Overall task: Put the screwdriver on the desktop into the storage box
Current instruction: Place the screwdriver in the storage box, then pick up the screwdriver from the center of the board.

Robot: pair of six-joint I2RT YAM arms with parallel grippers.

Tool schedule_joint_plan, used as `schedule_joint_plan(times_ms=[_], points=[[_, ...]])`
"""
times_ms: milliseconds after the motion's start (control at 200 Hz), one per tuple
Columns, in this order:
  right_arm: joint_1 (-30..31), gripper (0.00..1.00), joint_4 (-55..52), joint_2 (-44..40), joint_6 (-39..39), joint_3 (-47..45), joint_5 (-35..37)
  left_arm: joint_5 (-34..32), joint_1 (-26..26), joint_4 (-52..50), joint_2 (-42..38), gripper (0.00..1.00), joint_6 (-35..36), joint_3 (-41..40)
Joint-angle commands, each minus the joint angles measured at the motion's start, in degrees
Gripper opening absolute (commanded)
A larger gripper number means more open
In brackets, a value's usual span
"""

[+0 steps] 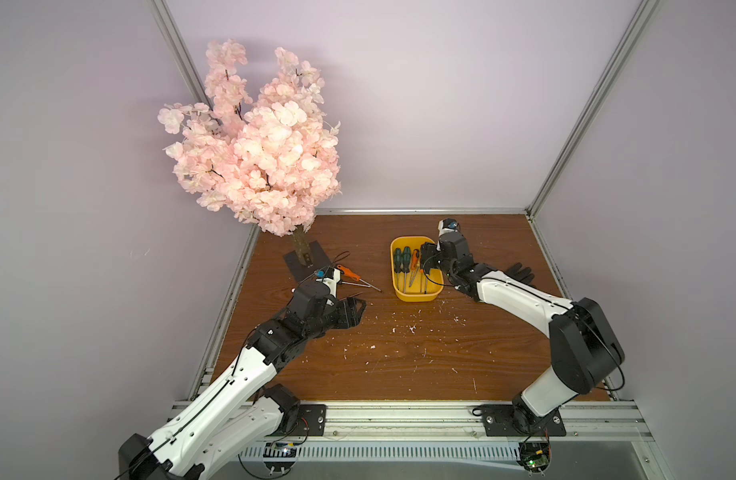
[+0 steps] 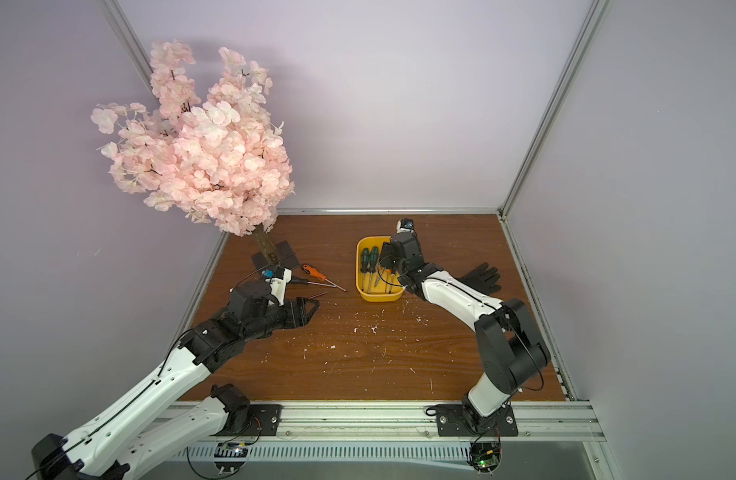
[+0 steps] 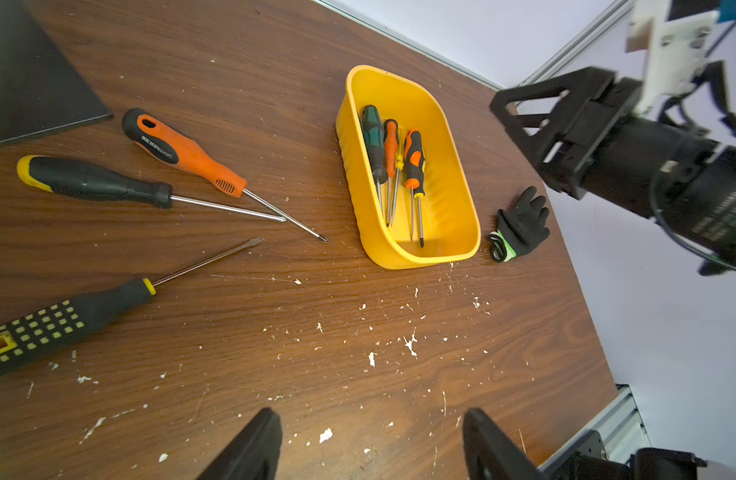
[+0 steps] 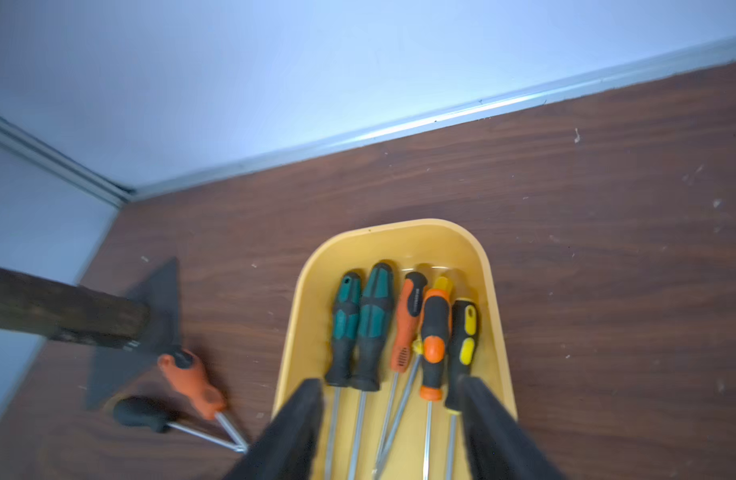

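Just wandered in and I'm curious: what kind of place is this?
Probably a robotics test booth: the left arm and right arm are bolted to a metal rail, plain panels wall in the desktop, and the storage box and blossom tree look staged.

a tree [image 1: 258, 158] stands on its base [image 1: 293, 266] at the back left of the desktop [image 1: 399, 353]. the storage box [image 1: 416, 296] sits toward the back, right of the middle, with a glove [image 1: 520, 272] to its right. inside it several screwdrivers [image 4: 370, 324] lie side by side, handles to the back. between base and box three more lie on the desktop, tips toward the box: the rear screwdriver [image 3: 183, 151] and the middle screwdriver [image 3: 96, 183] cross near their tips, and the front screwdriver [image 3: 59, 320] lies apart. the left gripper [image 1: 356, 307] is just in front of these, and the right gripper [image 1: 425, 266] is over the box.
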Motion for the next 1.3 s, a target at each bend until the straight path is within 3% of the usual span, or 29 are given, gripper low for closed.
schedule_joint_plan(times_ms=[0,155,290,430,616,1296], points=[[-0.03,0.99,3.95,-6.05,-5.70,-3.45,-1.03,-2.51,0.24,0.97,0.98,0.72,0.40,2.02],[-0.15,0.99,7.27,-14.83,-7.84,-10.76,-1.75,-5.59,0.27,-0.08,2.79,0.74,0.51,2.95],[-2.28,0.99,7.34,-23.72,-0.38,-17.06,-5.42,-7.85,0.36,-0.75,4.49,0.77,0.44,3.59],[-3.88,0.98,7.80,-30.06,-3.65,-21.19,-12.90,-10.46,0.81,-1.17,6.50,0.78,0.00,3.43],[-3.88,0.94,4.16,-36.49,-7.02,-24.08,-14.05,-10.96,3.03,-0.82,8.55,0.77,0.12,2.46],[-3.89,0.93,-2.35,-42.73,-13.04,-26.69,-19.92,-5.53,14.81,2.81,16.79,0.74,3.97,-2.47]])
